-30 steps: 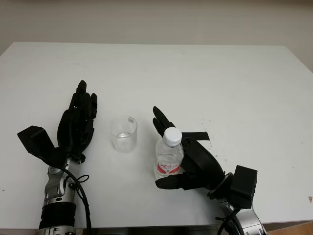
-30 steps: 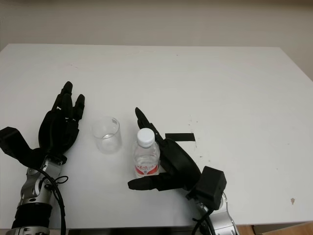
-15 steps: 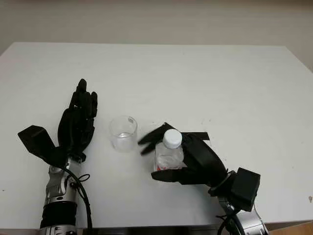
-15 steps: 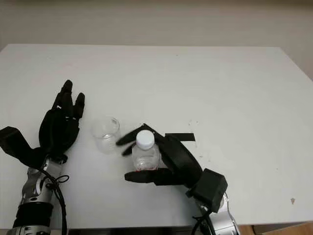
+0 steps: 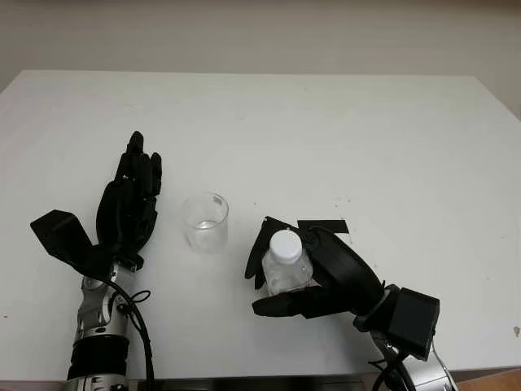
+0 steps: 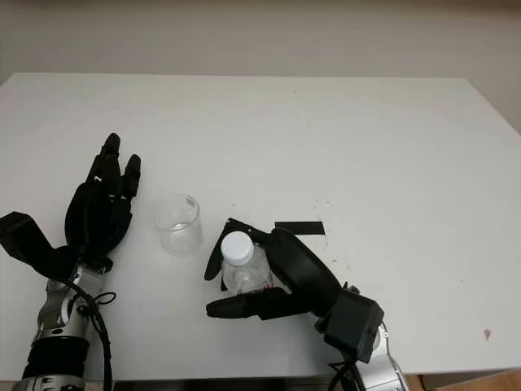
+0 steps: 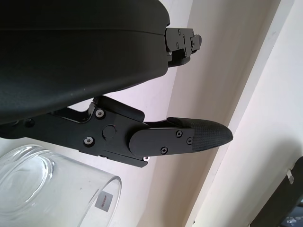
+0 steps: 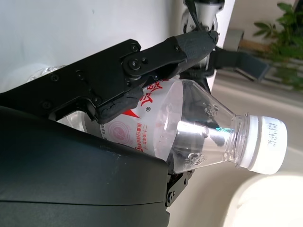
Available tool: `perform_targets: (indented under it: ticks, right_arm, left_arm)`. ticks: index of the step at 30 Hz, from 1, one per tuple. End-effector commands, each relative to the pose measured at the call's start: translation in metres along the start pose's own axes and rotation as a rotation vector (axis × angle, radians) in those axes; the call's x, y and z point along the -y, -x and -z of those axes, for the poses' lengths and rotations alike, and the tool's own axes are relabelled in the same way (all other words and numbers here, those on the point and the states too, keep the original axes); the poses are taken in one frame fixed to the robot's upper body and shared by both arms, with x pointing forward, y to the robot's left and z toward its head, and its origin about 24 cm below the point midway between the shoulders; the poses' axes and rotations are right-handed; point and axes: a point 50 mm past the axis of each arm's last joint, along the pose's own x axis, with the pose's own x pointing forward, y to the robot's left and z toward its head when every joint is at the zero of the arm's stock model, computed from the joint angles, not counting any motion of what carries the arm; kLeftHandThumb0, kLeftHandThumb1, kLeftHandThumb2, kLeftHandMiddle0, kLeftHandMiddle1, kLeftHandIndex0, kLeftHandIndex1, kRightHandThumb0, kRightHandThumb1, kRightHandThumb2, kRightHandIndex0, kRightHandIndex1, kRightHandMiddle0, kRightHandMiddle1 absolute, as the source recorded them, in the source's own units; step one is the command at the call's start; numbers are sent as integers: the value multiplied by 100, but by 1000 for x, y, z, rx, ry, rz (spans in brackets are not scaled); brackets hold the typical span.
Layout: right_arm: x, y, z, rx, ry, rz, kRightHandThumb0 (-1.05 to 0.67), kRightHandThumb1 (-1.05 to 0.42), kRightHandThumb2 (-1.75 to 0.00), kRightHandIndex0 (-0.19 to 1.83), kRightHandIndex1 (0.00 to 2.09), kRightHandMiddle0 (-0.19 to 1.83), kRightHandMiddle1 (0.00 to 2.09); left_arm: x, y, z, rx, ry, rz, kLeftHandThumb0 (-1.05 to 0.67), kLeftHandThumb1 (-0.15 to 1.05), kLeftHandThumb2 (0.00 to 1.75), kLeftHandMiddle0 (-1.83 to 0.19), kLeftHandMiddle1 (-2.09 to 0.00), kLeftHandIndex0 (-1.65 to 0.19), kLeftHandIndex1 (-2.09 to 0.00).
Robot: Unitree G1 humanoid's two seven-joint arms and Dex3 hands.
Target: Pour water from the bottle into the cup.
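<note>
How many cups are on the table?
1. The clear cup stands on the white table, between the open left hand and the water bottle gripped in the right hand. No hidden cup is apparent.

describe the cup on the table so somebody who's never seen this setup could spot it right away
On the white table, look between the open left hand and the right hand, which grips a water bottle. The cup stands there by itself, nearer the left hand. It is a short clear glass tumbler with an open top, while the bottle is taller, white-capped and red-labelled.
</note>
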Motion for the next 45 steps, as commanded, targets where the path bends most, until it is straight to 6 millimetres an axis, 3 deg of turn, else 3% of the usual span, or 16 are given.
perform_targets:
  ticks: [1,7,11,17,22,30,37,45]
  right_arm:
    - [5,-3,-3,19,19,63,-45,-105,-39,155,209,116,209]
    - [47,-29,-14,89,141,322,-38,-105,-45,154,209,105,209]
    - [80,-58,-28,131,327,441,-34,-105,-44,176,209,123,209]
    - [102,-93,-31,142,577,472,-34,-105,-27,158,209,127,209]
    - [109,-112,-27,112,768,428,-38,-105,-32,152,209,123,209]
    - [110,-136,-25,142,1075,362,-43,-105,-17,138,209,106,209]
    - [110,-147,-29,181,1251,288,-42,-105,-16,131,209,96,209]
    - [108,-156,-41,303,1390,261,-44,-105,-17,133,209,98,209]
  left_arm:
    - [3,-4,-4,23,0,12,-69,105,40,8,-5,7,-5]
    - [3,-4,-4,24,4,16,-70,105,41,8,-5,7,-5]
    - [4,-3,-4,22,7,20,-69,105,40,8,-5,7,-5]
    - [3,-2,-3,22,-9,4,-70,105,41,7,-6,6,-6]
    - [3,-2,-3,19,-5,5,-69,105,41,8,-5,6,-5]
    - [6,-3,-1,26,-3,5,-69,105,41,8,-5,7,-5]
    - [6,-4,0,31,6,0,-70,105,40,7,-6,6,-6]
    - [7,-7,-1,34,8,4,-72,105,38,6,-6,5,-6]
